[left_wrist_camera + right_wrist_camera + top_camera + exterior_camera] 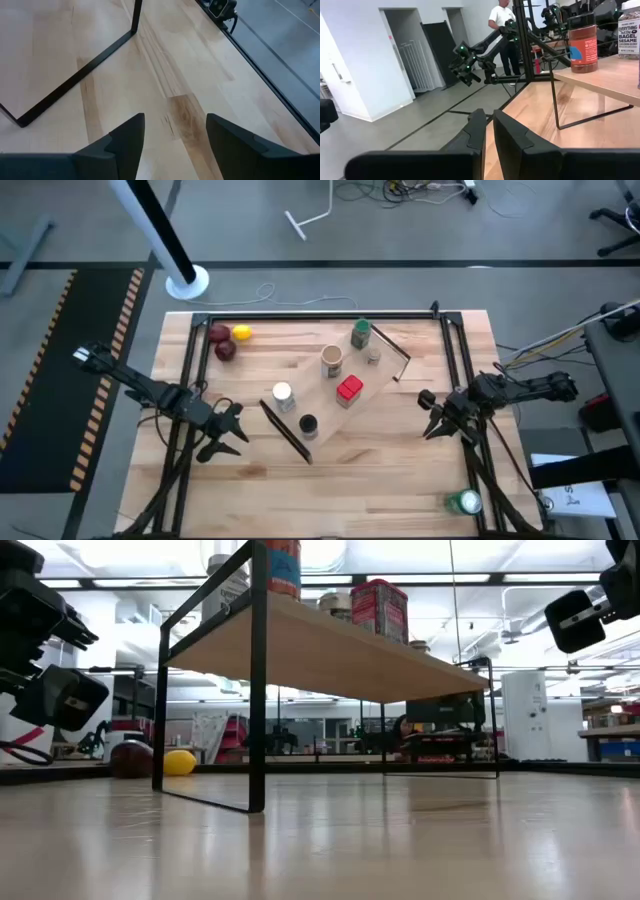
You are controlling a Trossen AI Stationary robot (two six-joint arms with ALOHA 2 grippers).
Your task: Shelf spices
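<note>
The shelf (318, 398), a pale board on black end frames, stands slantwise mid-table. On its top stand the spices: a green-lidded jar (360, 334), a tan jar (332, 361), a tiny grey-lidded jar (373, 357), a red boxy jar (349, 389), a white-lidded jar (282, 394) and a black-lidded jar (308, 424). My left gripper (236, 430) hovers left of the shelf, open, with only bare tabletop between its fingers (131, 135). My right gripper (430, 418) hovers right of the shelf, shut and holding nothing (489, 116).
Red and yellow fruits (227, 340) lie at the far left corner. A green can (465, 502) stands at the near right corner. A black frame (320, 316) rims the tabletop. A person (502, 30) stands in the room beyond the table.
</note>
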